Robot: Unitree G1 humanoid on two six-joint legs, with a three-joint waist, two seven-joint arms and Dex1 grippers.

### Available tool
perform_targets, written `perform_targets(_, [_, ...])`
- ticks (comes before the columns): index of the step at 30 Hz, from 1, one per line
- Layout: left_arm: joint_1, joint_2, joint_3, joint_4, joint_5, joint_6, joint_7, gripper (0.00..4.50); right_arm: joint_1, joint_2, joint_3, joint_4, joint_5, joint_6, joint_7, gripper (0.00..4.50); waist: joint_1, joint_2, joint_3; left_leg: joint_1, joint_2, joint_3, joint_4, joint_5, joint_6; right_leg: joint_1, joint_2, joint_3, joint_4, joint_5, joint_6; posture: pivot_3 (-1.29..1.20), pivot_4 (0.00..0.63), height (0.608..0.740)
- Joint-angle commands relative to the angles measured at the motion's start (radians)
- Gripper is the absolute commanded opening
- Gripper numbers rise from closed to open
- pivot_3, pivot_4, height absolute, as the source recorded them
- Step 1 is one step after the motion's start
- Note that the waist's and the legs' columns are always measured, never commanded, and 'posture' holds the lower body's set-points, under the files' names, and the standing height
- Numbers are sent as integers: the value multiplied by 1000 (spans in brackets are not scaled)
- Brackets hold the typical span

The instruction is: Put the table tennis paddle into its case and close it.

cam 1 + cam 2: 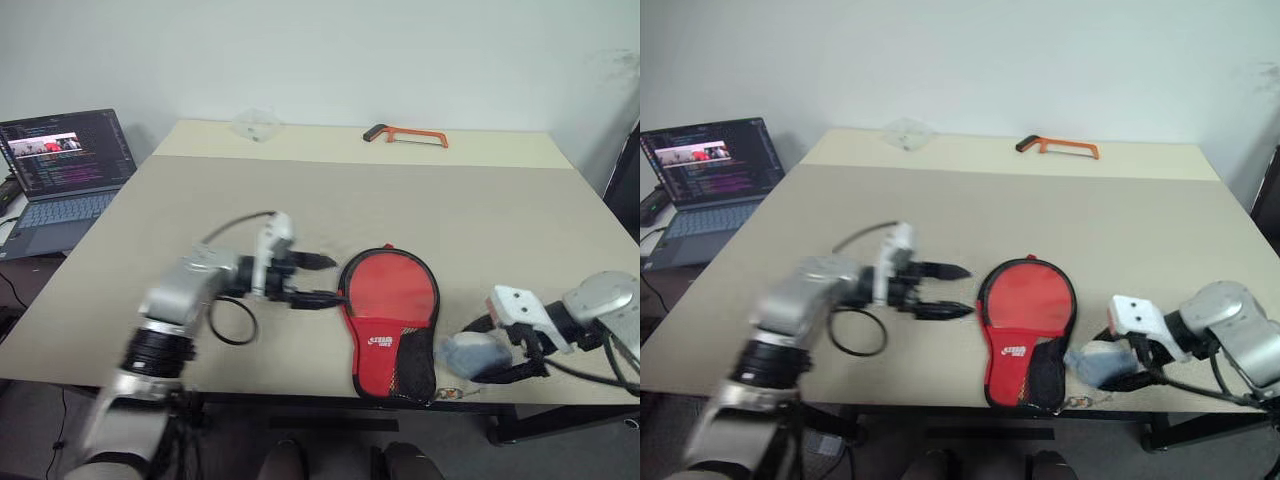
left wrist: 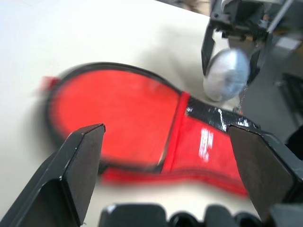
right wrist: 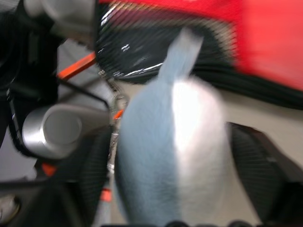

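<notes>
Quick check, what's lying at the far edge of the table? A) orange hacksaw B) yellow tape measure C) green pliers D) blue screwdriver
A: an orange hacksaw with a black grip lies near the table's far edge, well beyond the red case.

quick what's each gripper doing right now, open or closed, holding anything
Left gripper: open, holding nothing, beside the case.
Right gripper: fingers either side of the whitish oval pendant; whether it grips cannot be told.
</notes>
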Motion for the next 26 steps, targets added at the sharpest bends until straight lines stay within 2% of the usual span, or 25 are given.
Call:
perform_targets(1, [24,114,101,-19,-54,-15,-70,4500,12,-47,-144,1,101,59,23,4458,1,0,0,0,0,0,0,0,0,0,0,0,0,0,0,0,150,740])
perform_targets(4, [80,242,192,-1,-80,-24,-116,4500,90,-78,-322,-3,187,125,29,4458,4,0,1,0,0,0,0,0,0,0,-1,0,0,-1,-1,0,150,740])
perform_targets(6, [100,293,255,12,-116,-8,-120,4500,153,-88,-441,8,220,146,34,4458,7,-1,2,0,1,0,-1,-1,-1,0,-1,-1,0,-2,-2,0,150,740])
perform_targets(13, [175,403,343,68,-112,-40,-109,4500,304,-103,-660,27,207,147,16,4458,12,-1,2,0,1,1,0,-2,-1,0,-1,-1,1,-4,-5,0,150,740])
perform_targets(16, [176,413,340,106,-105,-67,-101,4500,303,-100,-657,-17,235,179,-14,4458,11,-1,2,1,2,1,0,-2,0,0,-1,-1,1,-5,-6,0,150,740])
perform_targets(22, [241,354,343,0,-133,-44,-10,4500,245,-89,-592,-71,277,208,-45,4458,10,-1,2,1,2,3,0,-2,0,-1,-1,2,1,-5,-7,0,150,740])
perform_targets(26, [289,382,386,-40,-154,10,22,4500,162,-104,-506,-79,270,179,-46,4458,9,-1,2,1,2,3,0,-2,0,-1,-1,1,1,-4,-4,0,150,740])
